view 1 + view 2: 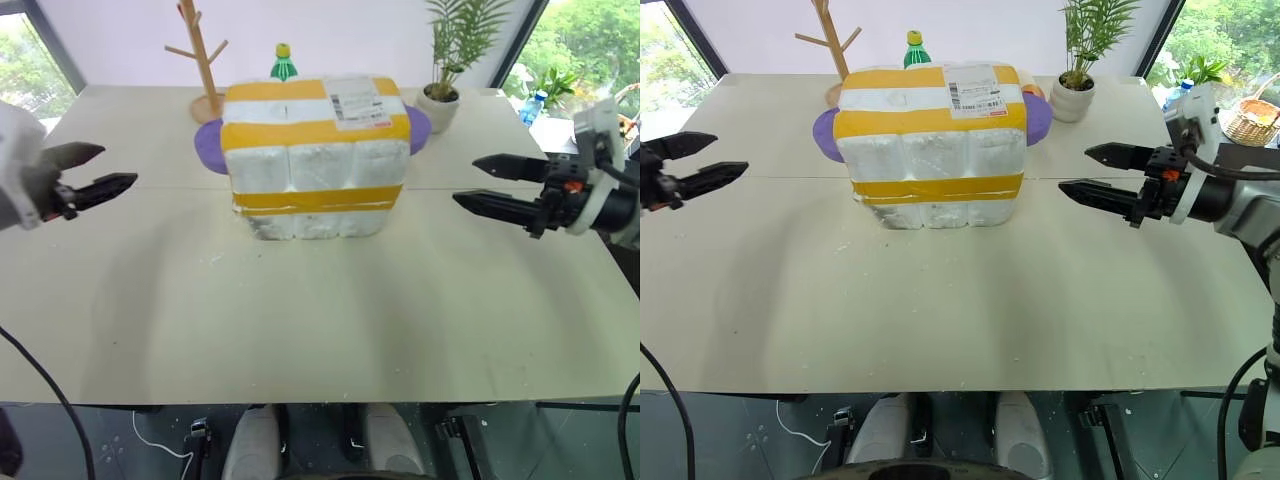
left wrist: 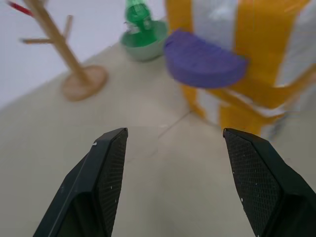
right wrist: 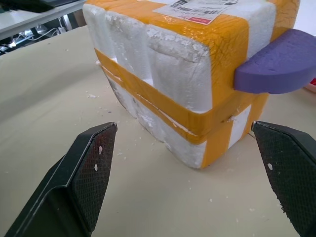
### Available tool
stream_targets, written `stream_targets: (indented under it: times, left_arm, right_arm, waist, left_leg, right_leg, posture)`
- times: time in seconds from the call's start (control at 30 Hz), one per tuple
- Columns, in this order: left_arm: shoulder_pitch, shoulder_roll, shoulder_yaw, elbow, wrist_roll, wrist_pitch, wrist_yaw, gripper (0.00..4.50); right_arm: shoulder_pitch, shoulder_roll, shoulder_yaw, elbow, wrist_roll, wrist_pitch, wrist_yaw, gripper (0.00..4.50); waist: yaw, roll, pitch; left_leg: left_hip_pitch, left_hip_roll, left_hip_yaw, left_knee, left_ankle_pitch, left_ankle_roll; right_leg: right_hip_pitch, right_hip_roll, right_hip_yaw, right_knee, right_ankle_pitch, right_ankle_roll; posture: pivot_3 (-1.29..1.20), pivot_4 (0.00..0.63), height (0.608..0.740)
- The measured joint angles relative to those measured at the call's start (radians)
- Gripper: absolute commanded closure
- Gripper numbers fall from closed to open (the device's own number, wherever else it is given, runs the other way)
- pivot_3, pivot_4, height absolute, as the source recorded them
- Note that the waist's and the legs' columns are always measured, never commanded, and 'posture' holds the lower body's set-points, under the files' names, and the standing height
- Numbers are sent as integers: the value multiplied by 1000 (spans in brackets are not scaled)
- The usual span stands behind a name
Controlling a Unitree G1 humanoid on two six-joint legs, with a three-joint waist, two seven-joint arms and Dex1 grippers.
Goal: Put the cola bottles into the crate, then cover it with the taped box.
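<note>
A green bottle [image 1: 284, 64] and wooden rack [image 1: 203, 60] stand behind the taped box [image 1: 315, 155]; left gripper [image 1: 98, 172] and right gripper [image 1: 485, 184] hang open, empty, flanking it.

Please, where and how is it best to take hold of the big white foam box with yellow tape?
Probably with both arms, one from each side. The taped box is much wider than either open end effector, so one alone likely cannot span it. The purple half-round handles sticking out of its two ends look like the best places to hold. The left end effector and right end effector already face those ends.
</note>
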Motion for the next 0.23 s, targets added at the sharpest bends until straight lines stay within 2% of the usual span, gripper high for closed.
stream_targets:
  times: [0.1,0.23]
  left_arm:
    - [26,104,1,44,-69,62,-158,1279]
    - [44,162,-23,82,-93,64,-294,1279]
  right_arm:
    - [-29,0,41,46,-34,-19,39,0]
    - [-50,4,81,64,-60,-38,76,0]
  waist:
    - [-4,1,0]
    - [-9,2,1]
  left_leg:
    - [0,0,1,-1,0,0]
    - [0,0,0,-1,0,0]
  right_leg:
    - [0,0,0,0,0,0]
    - [0,0,-1,0,0,-1]
  posture:
    - [0,150,740]
    - [0,150,740]
